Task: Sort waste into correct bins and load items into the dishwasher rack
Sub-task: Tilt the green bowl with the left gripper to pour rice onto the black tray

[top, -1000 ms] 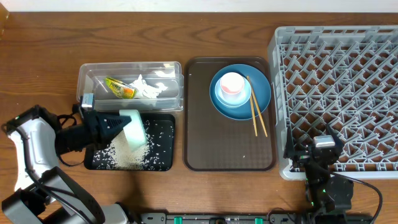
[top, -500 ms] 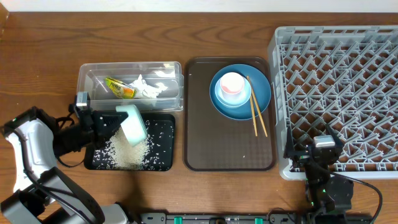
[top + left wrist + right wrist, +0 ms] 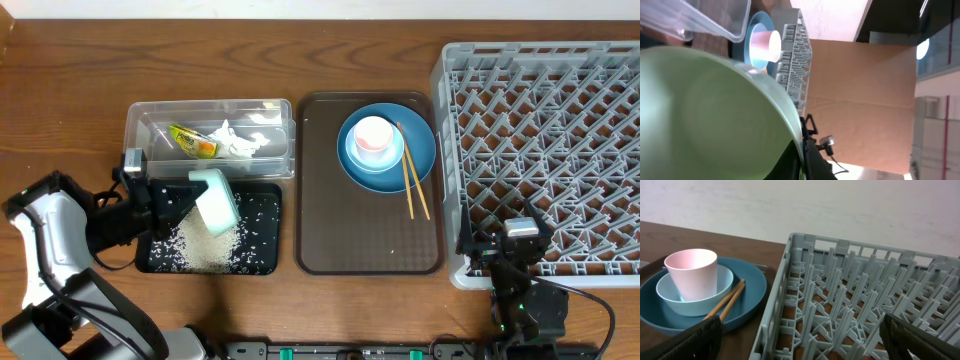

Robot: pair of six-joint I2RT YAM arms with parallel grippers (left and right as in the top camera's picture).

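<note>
My left gripper (image 3: 190, 195) is shut on the rim of the pale green bowl (image 3: 215, 203), tipped on its side over the black tray (image 3: 260, 262), where loose rice grains (image 3: 200, 250) lie. The bowl fills the lower left of the left wrist view (image 3: 715, 115). The clear tub (image 3: 140, 125) holds the yellow-green wrapper (image 3: 192, 141) and white tissue (image 3: 238, 141). The blue plate (image 3: 418, 150) carries the light-blue bowl (image 3: 352, 152), pink cup (image 3: 373, 135) and chopsticks (image 3: 414, 180). My right gripper (image 3: 505, 245) is open and empty at the grey rack's (image 3: 560, 150) front left corner.
The dark brown serving tray (image 3: 365, 235) lies between the black tray and the rack, under the blue plate. In the right wrist view the rack's pegs (image 3: 850, 310) stand just ahead, with the plate (image 3: 747, 297) to the left.
My left gripper and the green bowl drew slightly left and up over the black tray, and the bowl tipped further. The right arm has not moved.
</note>
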